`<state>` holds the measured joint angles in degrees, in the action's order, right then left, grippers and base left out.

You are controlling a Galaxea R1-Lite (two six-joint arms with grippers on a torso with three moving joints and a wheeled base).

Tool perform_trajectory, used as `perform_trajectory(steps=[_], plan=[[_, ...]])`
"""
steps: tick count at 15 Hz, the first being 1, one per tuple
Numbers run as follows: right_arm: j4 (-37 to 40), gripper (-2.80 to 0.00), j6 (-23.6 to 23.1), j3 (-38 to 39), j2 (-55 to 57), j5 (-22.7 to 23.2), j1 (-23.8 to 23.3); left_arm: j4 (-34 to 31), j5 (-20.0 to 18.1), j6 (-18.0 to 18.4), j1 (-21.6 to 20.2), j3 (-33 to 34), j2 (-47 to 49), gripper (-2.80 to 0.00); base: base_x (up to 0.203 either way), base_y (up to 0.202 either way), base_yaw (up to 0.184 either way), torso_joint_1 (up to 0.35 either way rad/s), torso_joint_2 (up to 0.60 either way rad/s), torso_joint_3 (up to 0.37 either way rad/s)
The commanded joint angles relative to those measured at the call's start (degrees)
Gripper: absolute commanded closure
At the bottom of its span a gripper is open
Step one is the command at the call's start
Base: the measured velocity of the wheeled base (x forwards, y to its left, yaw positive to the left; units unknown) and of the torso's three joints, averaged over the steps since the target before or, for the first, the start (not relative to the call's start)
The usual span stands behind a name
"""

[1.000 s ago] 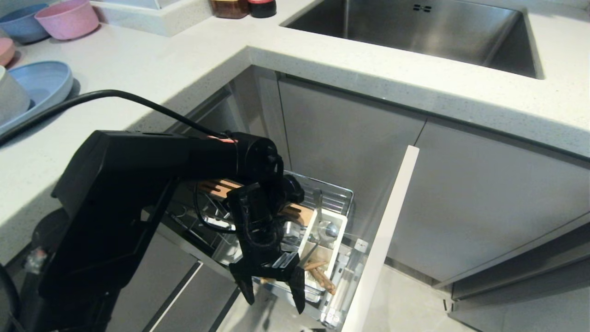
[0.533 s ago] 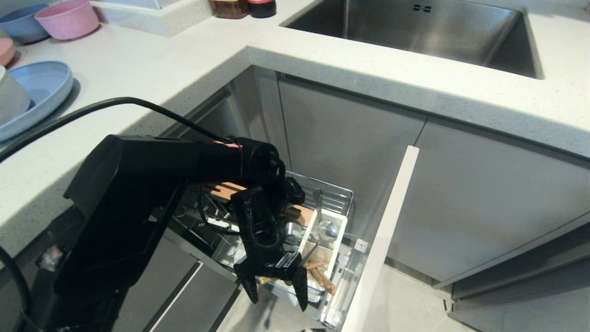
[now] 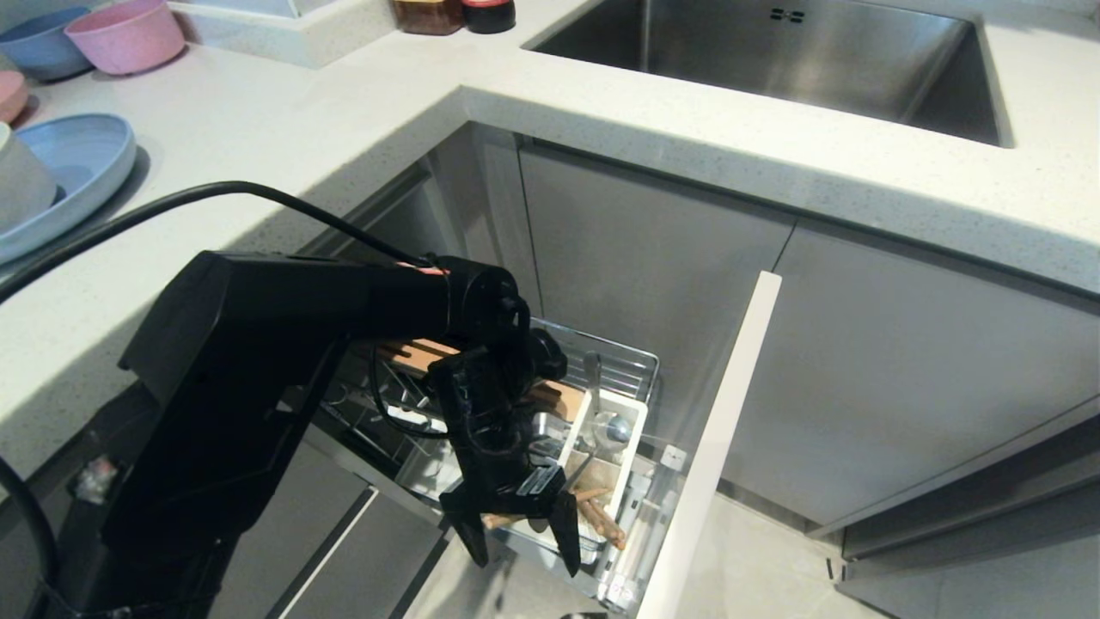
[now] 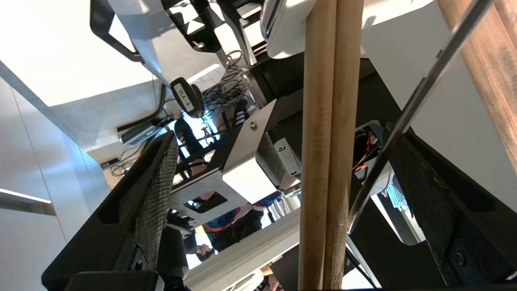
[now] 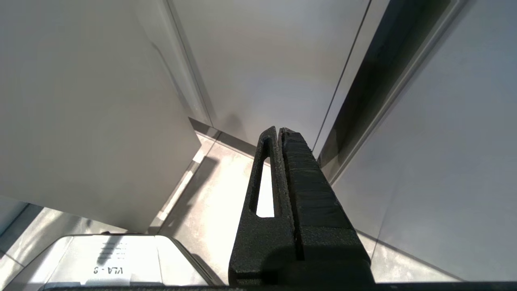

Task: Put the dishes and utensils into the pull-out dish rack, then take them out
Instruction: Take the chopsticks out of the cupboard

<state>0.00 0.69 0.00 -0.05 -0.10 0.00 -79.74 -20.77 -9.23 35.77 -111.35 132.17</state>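
step in hand: unloading, as I judge it. The chopsticks [image 3: 597, 513] and the spoon [image 3: 601, 413] stand in the white caddy [image 3: 634, 447] of the pull-out rack [image 3: 640, 365], while the blue plate [image 3: 77, 163] and the cream bowl [image 3: 17, 185] sit on the countertop [image 3: 284, 137] at far left.

left hand: the left hand [image 3: 522, 542] hangs low over the front end of the caddy, fingers pointing down and spread as wide as they go, holding nothing.

wrist view: the two chopsticks [image 4: 327, 161] run side by side between the spread fingers [image 4: 153, 202], touching neither pad; the thin spoon handle [image 4: 420, 101] slants close to the far finger.

where things are: the rack is drawn fully out beside its pale front panel [image 3: 713, 447]; the wooden strip [image 3: 412, 351] lies behind the arm's wrist.

next move: probably to centre the chopsticks between the pads and close on both together, high enough on the shafts to lift them clear of the caddy wall. The spoon handle is near enough to be caught by mistake.

arm pose: the left arm reaches out from lower left, forearm about level, wrist bent steeply down into the rack.

right hand: the right hand [image 5: 280, 133] is parked low by the cabinet fronts, fingers pressed together and empty.
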Motion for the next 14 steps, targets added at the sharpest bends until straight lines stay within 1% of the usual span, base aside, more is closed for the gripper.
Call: perform_trajectory(steps=[1, 3, 4, 10, 14], plan=[[0.0, 0.0, 0.01, 0.09, 0.05, 0.01, 0.0, -0.51, -0.15, -0.07, 0.06, -0.01, -0.3, -2.8, 0.0, 0.0, 0.0, 0.0, 0.0, 0.0], [0.0, 0.0, 0.01, 0.09, 0.05, 0.01, 0.0, -0.59, -0.38, 0.0, 0.09, -0.01, -0.42, -2.8, 0.0, 0.0, 0.0, 0.0, 0.0, 0.0], [0.0, 0.0, 0.01, 0.09, 0.05, 0.01, 0.0, -0.59, -0.67, -0.09, 0.09, -0.01, -0.42, 0.0, 0.0, 0.0, 0.0, 0.0, 0.0, 0.0], [0.0, 0.0, 0.01, 0.09, 0.05, 0.01, 0.0, -0.59, -0.85, -0.08, 0.18, -0.01, -0.42, 0.0, 0.0, 0.0, 0.0, 0.0, 0.0, 0.0], [0.0, 0.0, 0.01, 0.09, 0.05, 0.01, 0.0, -0.33, -2.69, -0.09, 0.36, -0.01, -0.51, 0.0, 0.0, 0.0, 0.0, 0.0, 0.0, 0.0]])
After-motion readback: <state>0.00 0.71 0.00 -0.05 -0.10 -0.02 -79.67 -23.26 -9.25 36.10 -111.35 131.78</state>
